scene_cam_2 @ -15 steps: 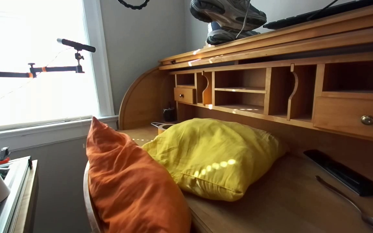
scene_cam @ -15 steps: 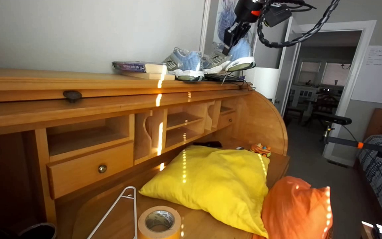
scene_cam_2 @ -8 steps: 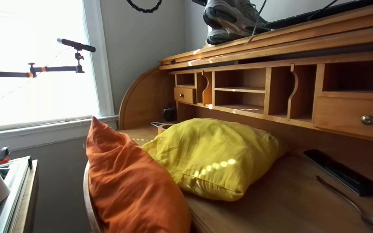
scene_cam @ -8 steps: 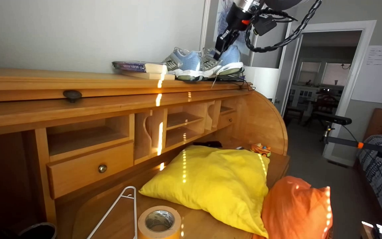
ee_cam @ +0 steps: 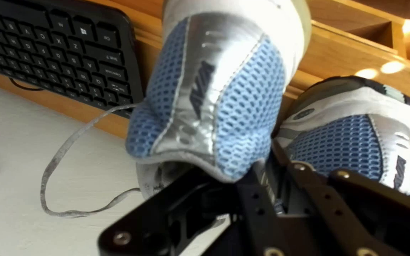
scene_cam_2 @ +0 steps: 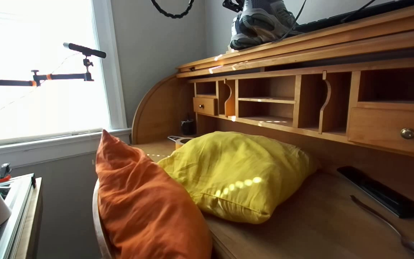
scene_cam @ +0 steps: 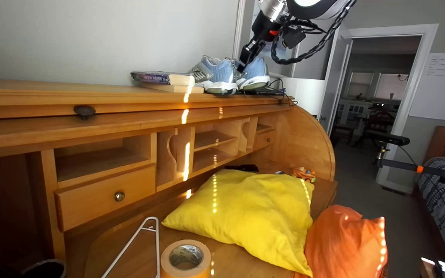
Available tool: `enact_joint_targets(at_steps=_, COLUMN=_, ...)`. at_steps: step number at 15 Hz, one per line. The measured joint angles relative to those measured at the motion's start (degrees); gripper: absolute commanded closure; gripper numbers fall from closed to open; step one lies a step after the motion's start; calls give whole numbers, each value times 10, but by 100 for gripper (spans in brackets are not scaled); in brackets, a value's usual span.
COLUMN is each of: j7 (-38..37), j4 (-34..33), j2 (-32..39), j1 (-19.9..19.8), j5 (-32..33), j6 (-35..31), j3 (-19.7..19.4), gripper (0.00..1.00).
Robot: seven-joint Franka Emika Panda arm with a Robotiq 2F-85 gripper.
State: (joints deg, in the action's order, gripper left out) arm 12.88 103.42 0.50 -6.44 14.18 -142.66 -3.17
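A blue and silver sneaker [scene_cam: 256, 73] is held at its heel collar by my gripper [ee_cam: 267, 158], which is shut on it. In the wrist view the sneaker's heel [ee_cam: 205, 81] fills the upper middle, and a loose lace [ee_cam: 53, 167] hangs to the left. The matching sneaker [scene_cam: 222, 73] stands on the desk's top [scene_cam: 52, 88], close beside the held one. Both show in an exterior view, the held sneaker [scene_cam_2: 261, 21] in front of the standing sneaker [scene_cam_2: 240, 40]. Whether the held one touches the surface below is unclear. One fingertip is hidden inside the shoe.
A black keyboard [ee_cam: 48, 53] lies on the desk top beside the shoes, with cables [scene_cam: 280, 87] near it. Stacked books [scene_cam: 160, 79] lie past the standing sneaker, and the wall [scene_cam: 110, 38] rises behind. Lower down are a yellow pillow [scene_cam: 245, 216] and an orange pillow [scene_cam: 346, 239].
My gripper has carried the held sneaker lower and closer to the standing one, so the gap between them has shrunk. The grip has stayed the same.
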Motion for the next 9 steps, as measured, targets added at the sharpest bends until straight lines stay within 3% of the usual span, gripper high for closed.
enact_joint_targets(at_steps=9, j7=43, j4=-41, j2=44, j1=-3, j5=-37, j6=-2, j3=-9, gripper=96)
